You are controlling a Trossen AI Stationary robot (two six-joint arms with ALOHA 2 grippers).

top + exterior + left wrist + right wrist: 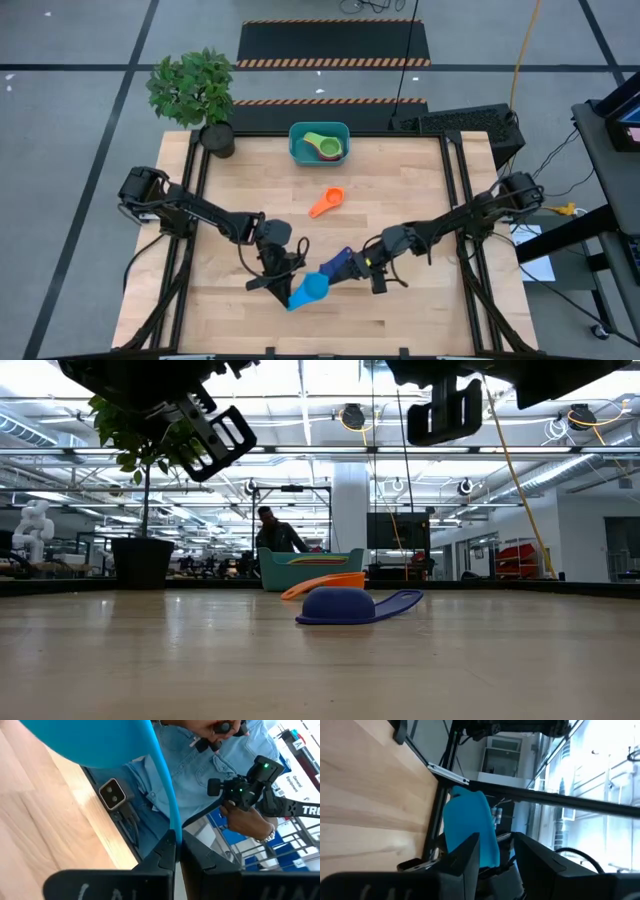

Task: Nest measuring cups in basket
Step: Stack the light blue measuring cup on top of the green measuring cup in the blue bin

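Pale wood table (420,300) — bright, glassy workshop behind

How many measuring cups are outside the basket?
3. An orange cup lies mid-table, a dark blue cup sits upside down nearer the front, and the left gripper holds a light blue cup. None seem hidden.

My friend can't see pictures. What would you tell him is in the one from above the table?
Two dark robot arms meet near the front of a wooden table: the left gripper holds a light blue measuring cup by its handle, and the right gripper is beside a dark blue cup. An orange cup lies mid-table; a teal basket of cups and a potted plant stand at the back.
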